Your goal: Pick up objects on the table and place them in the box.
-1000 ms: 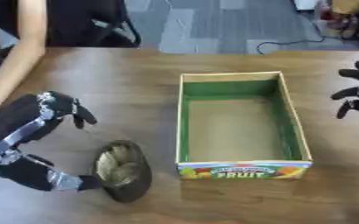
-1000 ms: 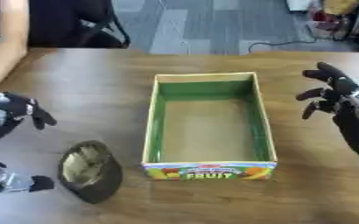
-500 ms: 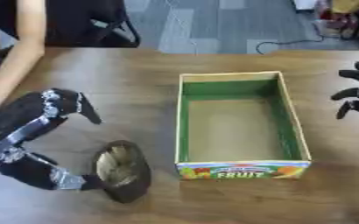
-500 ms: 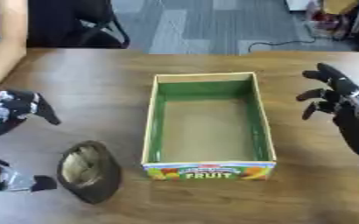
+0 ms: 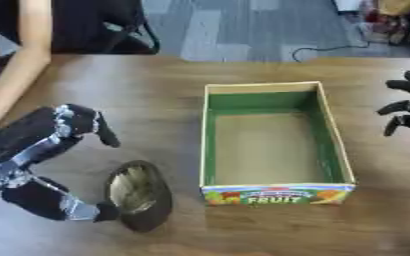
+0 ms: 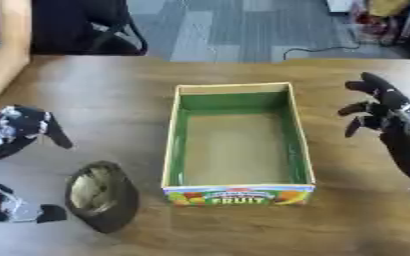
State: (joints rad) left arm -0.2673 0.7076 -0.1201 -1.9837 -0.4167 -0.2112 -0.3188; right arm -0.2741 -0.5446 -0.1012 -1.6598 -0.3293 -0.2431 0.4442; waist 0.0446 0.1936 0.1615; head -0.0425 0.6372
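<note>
Left hand (image 5: 47, 165): partly closed at lower left, thumb tip near dark oval object (image 5: 139, 194), not gripping.
Right hand (image 6: 383, 112): open, empty, right edge.
Fruit box (image 5: 273, 186): centre.

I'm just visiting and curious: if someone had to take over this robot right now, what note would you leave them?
Left hand: partly closed, above and left of the dark oval object at the table's near left, thumb tip near the object's edge, nothing lifted.
Right hand: idle to the right of the box, fingers relaxed, holding nothing.
Box: open, green inside, middle of the table, nothing in it.
Done: nothing placed so far.
Left: close the left hand on the object, lift it, carry it right and set it in the box. No other loose object shows on the table.
</note>
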